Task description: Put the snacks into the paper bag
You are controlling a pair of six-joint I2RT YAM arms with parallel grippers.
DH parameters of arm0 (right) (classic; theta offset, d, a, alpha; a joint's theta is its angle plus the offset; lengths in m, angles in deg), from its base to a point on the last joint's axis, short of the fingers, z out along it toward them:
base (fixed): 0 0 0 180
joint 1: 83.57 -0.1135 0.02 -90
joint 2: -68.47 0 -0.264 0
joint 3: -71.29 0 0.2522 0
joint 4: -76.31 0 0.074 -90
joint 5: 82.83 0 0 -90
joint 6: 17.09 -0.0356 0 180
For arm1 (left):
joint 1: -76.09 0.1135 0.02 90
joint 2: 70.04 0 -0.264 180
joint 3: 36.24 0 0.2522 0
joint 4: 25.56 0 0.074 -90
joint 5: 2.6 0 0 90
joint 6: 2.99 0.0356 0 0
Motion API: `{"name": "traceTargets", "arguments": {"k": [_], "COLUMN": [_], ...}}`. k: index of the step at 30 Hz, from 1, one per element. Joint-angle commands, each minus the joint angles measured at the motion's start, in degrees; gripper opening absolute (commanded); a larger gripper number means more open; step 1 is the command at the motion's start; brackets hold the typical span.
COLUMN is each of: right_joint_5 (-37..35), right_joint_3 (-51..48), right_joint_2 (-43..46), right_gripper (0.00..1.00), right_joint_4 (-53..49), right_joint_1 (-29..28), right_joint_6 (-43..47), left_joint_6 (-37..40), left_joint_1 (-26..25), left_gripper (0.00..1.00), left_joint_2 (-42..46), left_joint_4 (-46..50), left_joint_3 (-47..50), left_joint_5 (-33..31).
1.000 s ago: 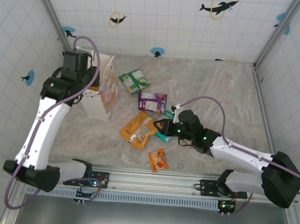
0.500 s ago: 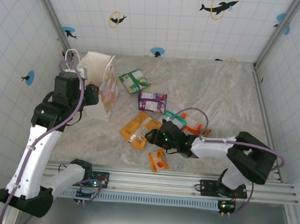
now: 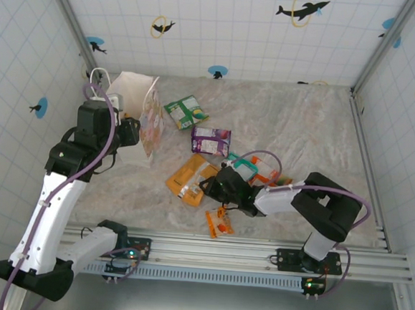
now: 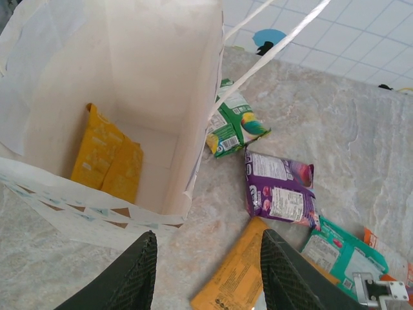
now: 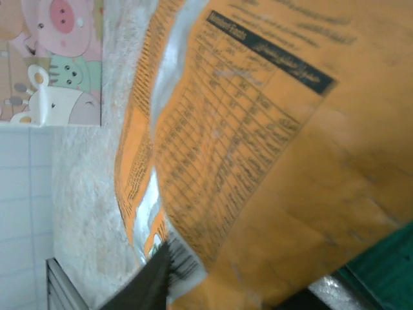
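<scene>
The white paper bag (image 3: 140,114) stands open at the back left, and inside it lie yellow packets (image 4: 106,155) on the floor of the bag (image 4: 161,77). My left gripper (image 3: 128,131) hovers open just beside its near rim, fingers (image 4: 139,271) wide with nothing between them. On the table lie a green-white snack (image 3: 186,112), a purple one (image 3: 211,141), a big orange one (image 3: 190,176), a teal one (image 3: 239,165), an orange-red one (image 3: 274,179) and a small orange one (image 3: 219,220). My right gripper (image 3: 209,188) is closing, low at the big orange packet (image 5: 258,129), whose edge lies between the fingers.
Tiled walls enclose the table on three sides, and the bag sits close to the left wall. A rail (image 3: 243,252) runs along the near edge. Bare marbled surface (image 3: 317,128) stretches over the back right. The bag's cord handles (image 4: 271,45) stand up at its rim.
My left arm pulled back from over the bag to its near side. The right gripper slid left and down onto the big orange packet's edge.
</scene>
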Motion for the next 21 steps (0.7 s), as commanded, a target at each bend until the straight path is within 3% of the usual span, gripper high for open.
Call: {"name": "traceTargets", "arguments": {"k": [1,4,11,21], "right_joint_5": [-1.5,-1.6,1.7,21.5], "right_joint_3": [0.7,-2.3,-6.5,-5.7], "right_joint_2": [1.4,4.8,15.2,28.0], "right_gripper": [0.19,0.10,0.04,0.01], "right_joint_4": [3.8,7.4,10.0,13.3], "right_joint_1": [0.1,0.3,2.7,15.0], "right_joint_6": [1.6,3.9,14.2,24.9], "left_joint_6": [-0.4,0.2,0.8,-2.6], "left_joint_1": [0.0,0.0,0.0,0.0], "left_gripper": [0.45,0.45,0.49,0.62], "left_joint_2": [0.4,0.2,-0.4,-1.3], "left_joint_4": [-1.2,-1.7,-3.8,-16.5], "left_joint_3": [0.5,0.3,-1.4,2.0], "left_joint_5": [1.3,3.0,9.5,36.2]}}
